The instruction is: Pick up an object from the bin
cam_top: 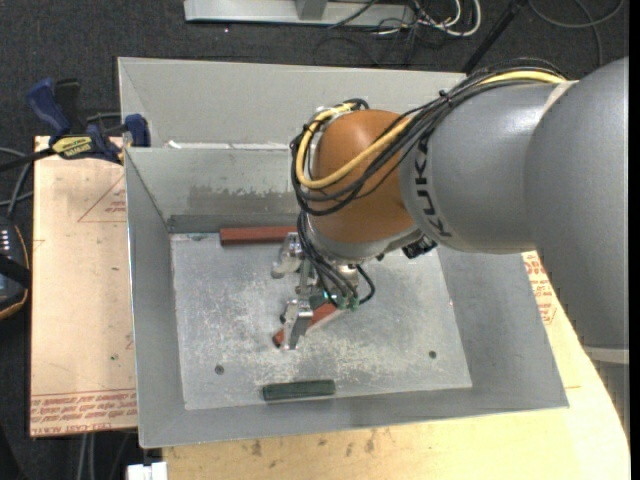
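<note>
The gripper (292, 300) hangs low over the middle of the grey bin's (150, 268) floor, under the arm's orange wrist cover (355, 173); whether it is released or clenched I cannot tell. A small red piece (323, 315) lies just beside the gripper, partly hidden by it. A red-brown bar (258, 235) lies behind the gripper, near the back wall. A dark green bar (298, 391) lies well in front of the gripper, by the near edge
</note>
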`<action>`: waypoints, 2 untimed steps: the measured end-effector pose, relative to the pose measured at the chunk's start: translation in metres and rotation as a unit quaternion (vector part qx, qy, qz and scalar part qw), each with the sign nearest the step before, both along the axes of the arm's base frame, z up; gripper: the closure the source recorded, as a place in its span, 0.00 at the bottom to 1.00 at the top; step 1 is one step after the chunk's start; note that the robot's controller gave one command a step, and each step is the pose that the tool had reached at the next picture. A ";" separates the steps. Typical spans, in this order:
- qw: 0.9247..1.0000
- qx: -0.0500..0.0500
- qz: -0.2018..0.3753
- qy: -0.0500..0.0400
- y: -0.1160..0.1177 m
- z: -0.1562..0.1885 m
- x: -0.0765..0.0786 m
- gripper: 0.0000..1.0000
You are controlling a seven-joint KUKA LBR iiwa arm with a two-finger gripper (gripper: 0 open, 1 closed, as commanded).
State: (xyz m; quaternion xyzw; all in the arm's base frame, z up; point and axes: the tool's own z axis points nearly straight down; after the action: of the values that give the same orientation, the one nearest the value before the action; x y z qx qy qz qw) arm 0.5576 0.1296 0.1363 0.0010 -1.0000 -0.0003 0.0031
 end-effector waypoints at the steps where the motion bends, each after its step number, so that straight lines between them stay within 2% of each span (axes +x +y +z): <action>1: 1.000 0.000 -0.001 -0.003 0.000 0.003 0.002 0.00; 2: 0.997 0.002 0.077 -0.007 -0.053 -0.057 0.008 1.00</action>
State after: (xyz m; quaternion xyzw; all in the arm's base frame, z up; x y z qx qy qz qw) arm 0.5654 0.0769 0.0797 0.0784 -0.9969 -0.0025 -0.0038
